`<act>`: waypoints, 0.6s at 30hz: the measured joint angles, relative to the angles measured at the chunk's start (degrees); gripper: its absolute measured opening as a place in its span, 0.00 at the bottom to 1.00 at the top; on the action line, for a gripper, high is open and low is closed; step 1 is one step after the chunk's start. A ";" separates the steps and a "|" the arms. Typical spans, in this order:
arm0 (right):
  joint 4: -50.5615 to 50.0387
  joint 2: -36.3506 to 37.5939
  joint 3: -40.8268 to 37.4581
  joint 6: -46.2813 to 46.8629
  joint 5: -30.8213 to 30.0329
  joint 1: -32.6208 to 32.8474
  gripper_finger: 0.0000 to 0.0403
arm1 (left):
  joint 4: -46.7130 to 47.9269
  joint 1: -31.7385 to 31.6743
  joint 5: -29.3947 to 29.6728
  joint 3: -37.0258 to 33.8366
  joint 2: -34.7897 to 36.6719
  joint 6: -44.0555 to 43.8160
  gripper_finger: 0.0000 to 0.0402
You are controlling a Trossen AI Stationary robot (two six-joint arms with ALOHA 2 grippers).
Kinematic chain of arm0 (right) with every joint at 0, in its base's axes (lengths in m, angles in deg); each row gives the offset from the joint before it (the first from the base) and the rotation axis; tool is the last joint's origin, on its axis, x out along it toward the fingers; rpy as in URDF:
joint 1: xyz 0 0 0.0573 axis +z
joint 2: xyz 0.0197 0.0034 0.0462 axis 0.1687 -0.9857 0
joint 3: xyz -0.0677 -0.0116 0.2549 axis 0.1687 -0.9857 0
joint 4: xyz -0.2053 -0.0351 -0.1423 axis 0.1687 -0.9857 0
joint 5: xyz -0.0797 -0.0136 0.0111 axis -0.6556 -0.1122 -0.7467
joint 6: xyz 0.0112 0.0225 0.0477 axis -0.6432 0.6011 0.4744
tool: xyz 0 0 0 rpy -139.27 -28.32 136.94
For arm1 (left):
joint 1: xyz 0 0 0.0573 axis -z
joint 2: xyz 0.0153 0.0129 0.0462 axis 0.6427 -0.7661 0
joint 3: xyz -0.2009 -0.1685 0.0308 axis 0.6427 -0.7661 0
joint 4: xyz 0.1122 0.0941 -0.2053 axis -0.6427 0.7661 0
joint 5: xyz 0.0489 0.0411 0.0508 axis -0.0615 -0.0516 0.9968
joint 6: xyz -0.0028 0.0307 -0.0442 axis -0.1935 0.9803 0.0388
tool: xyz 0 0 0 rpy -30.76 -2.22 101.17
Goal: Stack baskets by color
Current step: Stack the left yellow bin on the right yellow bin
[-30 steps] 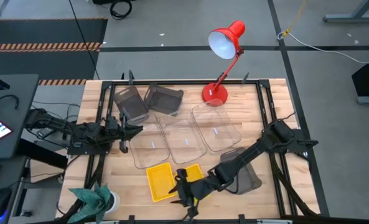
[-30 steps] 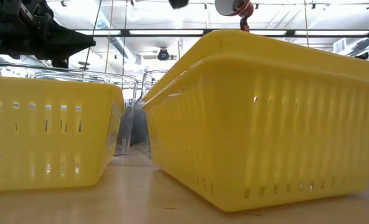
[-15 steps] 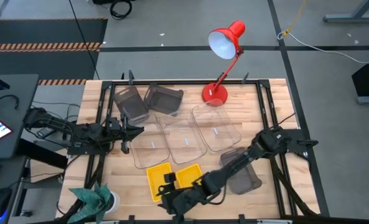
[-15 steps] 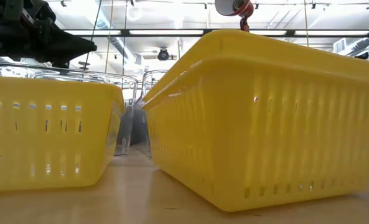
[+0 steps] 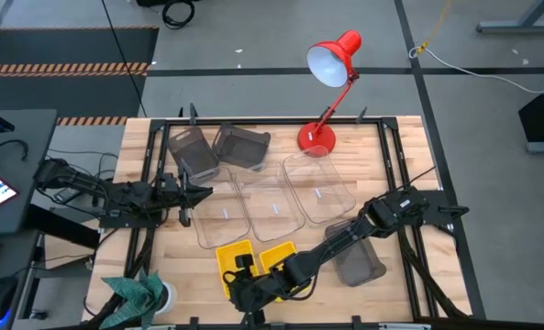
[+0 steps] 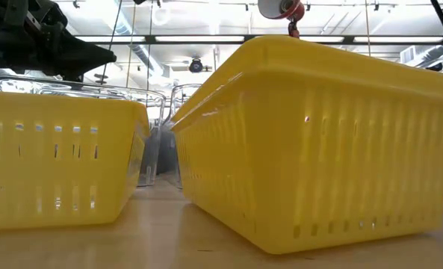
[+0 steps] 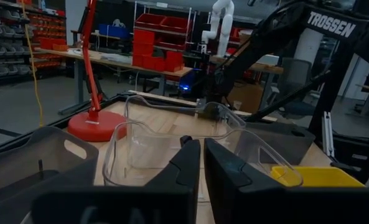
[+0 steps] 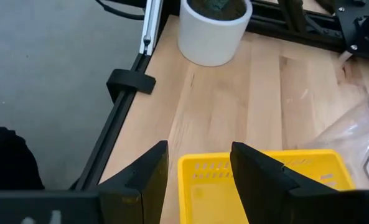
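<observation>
Near the table's front edge sit one yellow basket (image 5: 230, 259) (image 6: 57, 157) and, to its right, another yellow basket (image 5: 279, 255) (image 6: 318, 142). My right gripper (image 5: 238, 278) (image 8: 200, 149) hovers open over the left yellow basket's near end (image 8: 203, 167), one finger on each side of it. Three clear baskets (image 5: 272, 206) stand in a row mid-table. Two grey baskets (image 5: 216, 148) sit at the far left and one grey basket (image 5: 361, 263) at the near right, partly under my right arm. My left gripper (image 5: 184, 197) (image 7: 201, 146) is shut at the left, holding nothing.
A red desk lamp (image 5: 331, 64) stands at the table's far edge. A white pot with a green plant (image 5: 152, 298) (image 8: 212, 28) sits at the near left corner. A black frame rail (image 8: 131, 81) runs along the table's edge.
My right gripper has gone toward the table's left edge along the front, from over the right yellow basket to over the left yellow basket, tipping further down as the arm stretched out. The baskets have stayed put.
</observation>
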 joint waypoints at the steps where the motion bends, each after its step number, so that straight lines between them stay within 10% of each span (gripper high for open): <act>1: -0.12 0.00 0.00 -0.02 0.02 -0.06 0.46 | 0.00 0.00 -0.02 0.00 0.00 -0.02 0.06; 18: 0.69 0.11 -7.55 -0.60 1.28 -0.89 0.62 | -0.04 0.00 -0.02 0.00 0.00 -0.03 0.07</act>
